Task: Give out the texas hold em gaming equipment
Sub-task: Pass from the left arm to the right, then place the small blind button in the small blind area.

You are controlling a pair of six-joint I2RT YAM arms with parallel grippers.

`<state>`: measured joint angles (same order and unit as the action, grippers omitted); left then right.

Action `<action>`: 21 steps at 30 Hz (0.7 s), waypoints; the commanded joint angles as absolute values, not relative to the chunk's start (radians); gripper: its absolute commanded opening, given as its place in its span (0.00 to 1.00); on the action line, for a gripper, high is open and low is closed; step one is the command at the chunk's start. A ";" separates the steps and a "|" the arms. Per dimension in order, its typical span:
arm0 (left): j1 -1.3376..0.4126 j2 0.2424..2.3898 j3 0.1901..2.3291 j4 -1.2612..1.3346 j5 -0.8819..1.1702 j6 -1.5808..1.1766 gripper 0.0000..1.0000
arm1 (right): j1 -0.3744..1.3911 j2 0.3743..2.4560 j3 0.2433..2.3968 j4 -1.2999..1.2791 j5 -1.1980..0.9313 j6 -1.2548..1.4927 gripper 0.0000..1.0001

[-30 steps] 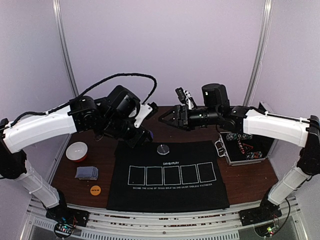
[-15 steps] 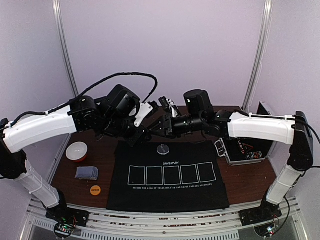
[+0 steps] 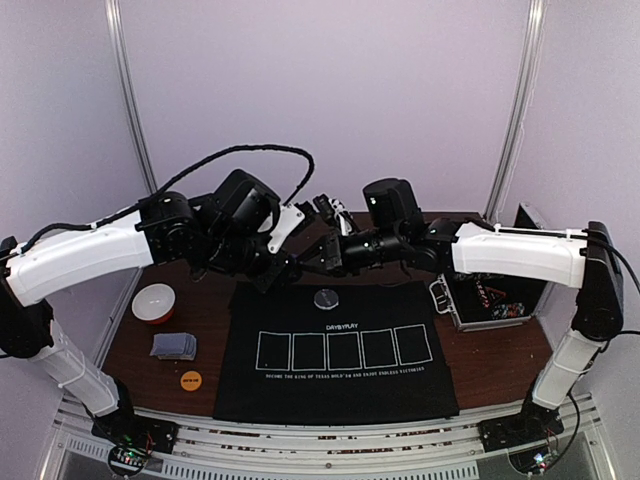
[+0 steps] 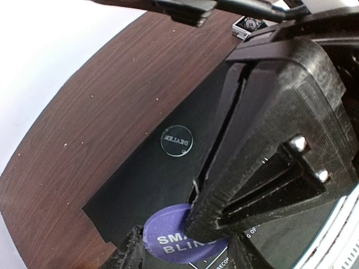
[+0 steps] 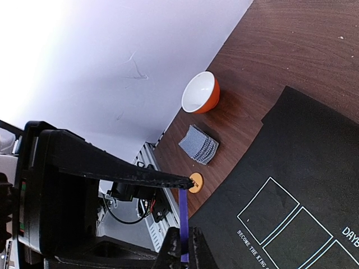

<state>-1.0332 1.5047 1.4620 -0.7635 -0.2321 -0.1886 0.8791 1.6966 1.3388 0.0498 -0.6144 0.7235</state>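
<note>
A purple small-blind disc (image 4: 170, 244) hangs in the air over the back edge of the black mat (image 3: 335, 390). My left gripper (image 4: 186, 253) is shut on it, one finger on each side. My right gripper (image 5: 184, 247) has come in from the right and is shut on the same disc (image 5: 183, 218), seen edge-on there. In the top view the two grippers meet, left (image 3: 286, 271) against right (image 3: 305, 263), and the disc is hidden. A clear dealer disc (image 3: 326, 297) lies on the mat. The card deck (image 3: 174, 346) and an orange disc (image 3: 190, 380) lie on the wood at the left.
An orange bowl with a white inside (image 3: 153, 302) stands at the left of the table. The silver case (image 3: 490, 295) sits open at the right. The mat carries a row of white card outlines (image 3: 344, 349).
The right arm has swung left to the left gripper, and its jaws have gone from open to shut on the purple disc. The left arm has held still.
</note>
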 commanded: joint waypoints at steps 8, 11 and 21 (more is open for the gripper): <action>-1.031 1.432 1.385 -0.696 -0.182 -0.259 0.98 | 0.789 1.545 1.276 -0.208 -0.515 0.586 0.00; -1.027 1.408 1.338 -0.705 -0.154 -0.328 0.98 | 0.710 1.438 1.159 -0.330 -0.481 0.559 0.00; -0.929 1.371 1.104 -0.869 -0.088 -0.616 0.98 | 0.551 1.139 0.711 -0.630 -0.468 0.558 0.00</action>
<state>-0.9665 1.4128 1.2091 -0.7956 -0.1352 -0.4721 0.5644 1.2102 0.8268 -0.5003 -0.4644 0.5453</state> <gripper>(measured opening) 0.982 0.044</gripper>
